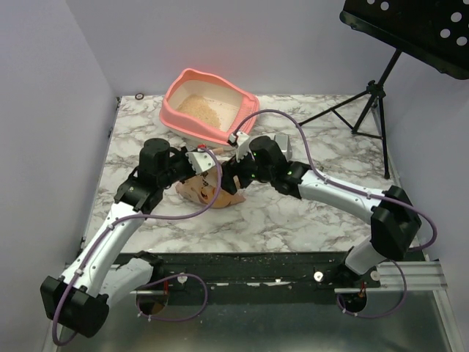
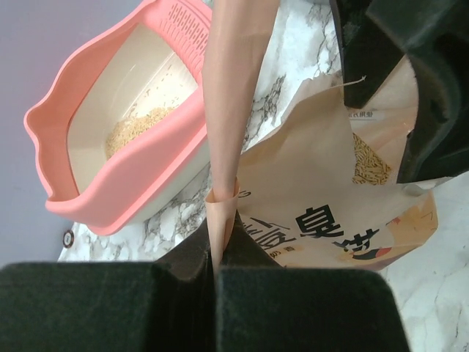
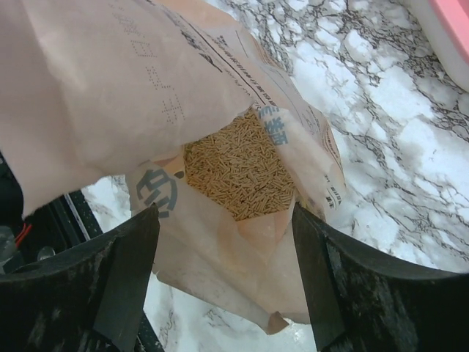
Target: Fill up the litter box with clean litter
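Observation:
The salmon-pink litter box (image 1: 209,108) stands at the back of the marble table, with a thin patch of pale tan litter (image 1: 203,110) on its floor; it also shows in the left wrist view (image 2: 124,169). A brown paper litter bag (image 1: 209,189) lies between the arms. My left gripper (image 2: 216,268) is shut on a folded edge of the bag (image 2: 227,110). My right gripper (image 3: 227,271) is open, its fingers (image 3: 124,279) either side of the bag's open mouth, where beige litter pellets (image 3: 238,172) show. The bag's printed face (image 2: 344,220) shows in the left wrist view.
A black music stand (image 1: 410,29) on a tripod stands at the back right. White walls close the left and back. A black rail (image 1: 256,268) with spilled grains runs along the near table edge. A small ring (image 1: 139,96) lies at the back left corner.

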`<state>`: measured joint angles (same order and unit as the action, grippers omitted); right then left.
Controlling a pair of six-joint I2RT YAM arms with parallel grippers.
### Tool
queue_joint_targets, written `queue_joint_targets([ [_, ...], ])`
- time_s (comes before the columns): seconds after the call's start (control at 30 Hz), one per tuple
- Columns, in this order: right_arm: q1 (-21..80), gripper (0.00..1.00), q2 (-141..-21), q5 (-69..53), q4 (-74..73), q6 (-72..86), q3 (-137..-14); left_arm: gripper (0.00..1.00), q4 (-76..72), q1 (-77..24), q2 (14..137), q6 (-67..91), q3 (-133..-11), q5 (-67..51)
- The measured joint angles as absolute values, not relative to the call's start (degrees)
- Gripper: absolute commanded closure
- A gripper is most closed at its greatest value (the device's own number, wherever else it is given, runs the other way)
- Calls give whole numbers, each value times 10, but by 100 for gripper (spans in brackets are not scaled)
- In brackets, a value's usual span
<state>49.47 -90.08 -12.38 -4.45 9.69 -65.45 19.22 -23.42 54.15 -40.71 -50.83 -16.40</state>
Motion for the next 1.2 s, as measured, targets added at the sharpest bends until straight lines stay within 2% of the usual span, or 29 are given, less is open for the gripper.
queue_joint_targets([
  [0.27,503,18,-925,-137,-70,90,-692,100,200,-189,549,-389,-518,-223],
  [0.43,512,17,-921,-127,-92,82,-695,94,119,-188,471,-345,-426,-225],
  [0.57,517,17,-893,-98,-129,79,-707,82,75,-194,416,-310,-374,-209],
  [0.63,517,16,-872,-75,-156,80,-720,65,56,-201,397,-292,-359,-196],
  [0.67,517,16,-861,-60,-171,80,-729,61,49,-205,391,-285,-355,-191],
  [0.8,512,16,-823,11,-218,82,-780,52,18,-229,376,-267,-354,-166],
  [0.87,501,16,-806,40,-228,90,-792,43,11,-249,372,-265,-359,-150],
  [1.03,393,16,-802,83,-236,144,-790,39,13,-283,373,-244,-379,-112],
  [1.2,309,16,-866,132,-238,181,-776,37,28,-294,371,-203,-410,-60],
])
